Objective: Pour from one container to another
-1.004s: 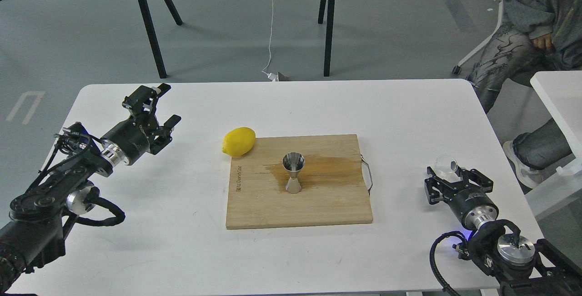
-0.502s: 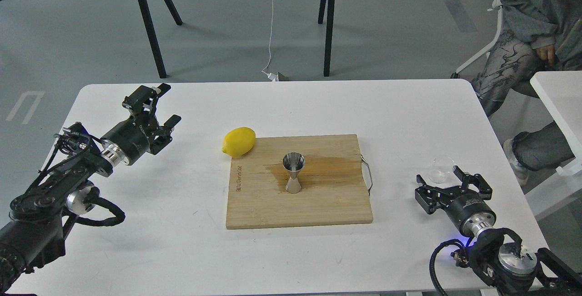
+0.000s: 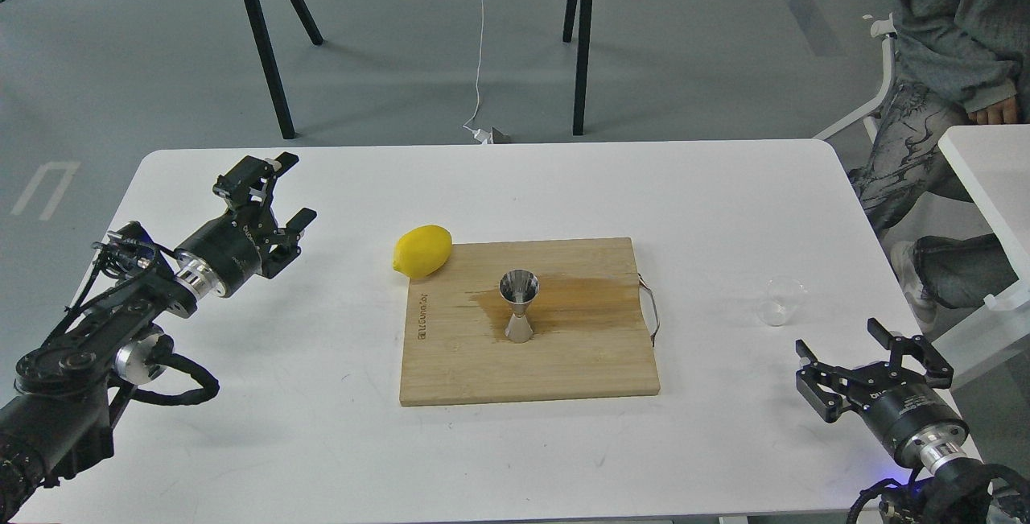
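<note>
White table (image 3: 322,443): steel jigger (image 3: 519,305) upright on stained cutting board (image 3: 563,363), centre. Clear glass tumbler (image 3: 781,301) at 3 o'clock, unheld. Right gripper (image 3: 873,367) spread wide, empty; left gripper (image 3: 273,190) likewise, at 9 o'clock.

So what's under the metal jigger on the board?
The jigger stands on the wooden cutting board, on a dark wet-looking stain. The spot beneath its base is hidden.

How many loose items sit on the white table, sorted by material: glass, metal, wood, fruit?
Glass: 1, the tumbler
Metal: 1, the jigger
Wood: 1, the cutting board
Fruit: 1, the lemon
Total: 4
</note>
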